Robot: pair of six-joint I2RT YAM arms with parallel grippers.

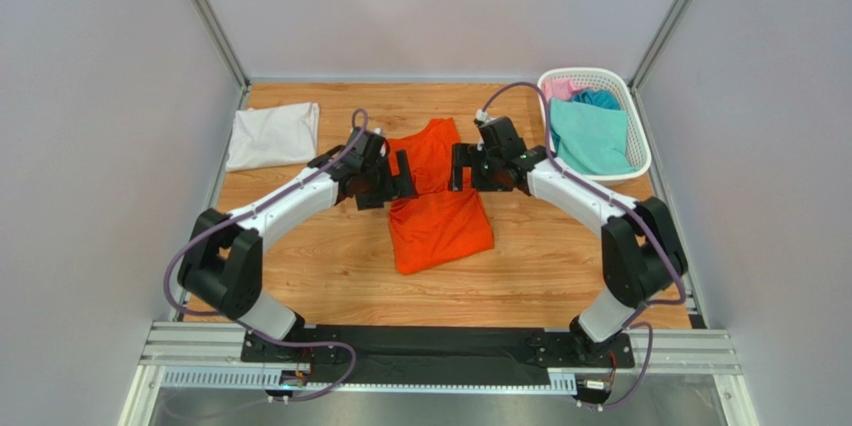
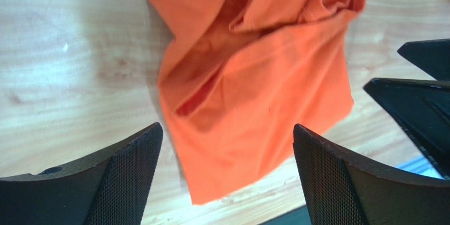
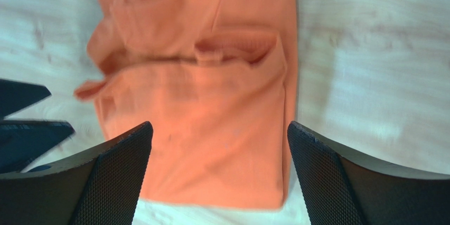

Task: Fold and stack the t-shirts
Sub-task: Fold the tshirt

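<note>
From above, a soft bright orange t-shirt lies partly folded and rumpled in the middle of the pale wooden table. The left gripper and the right gripper, both black two-fingered claws, hang over its upper half from either side, facing each other. A folded white t-shirt lies at the far left corner. At the far right stands a white plastic lattice basket, holding a teal t-shirt, a pink t-shirt and a blue t-shirt.

The left wrist view shows the left gripper with its jaws spread wide, pinching nothing. The orange t-shirt lies creased on the wood below, and the other claw's black fingers show at the right edge.

The right wrist view shows the right gripper likewise spread wide and empty, with the orange t-shirt lying beneath the gap, a folded edge running across it
</note>
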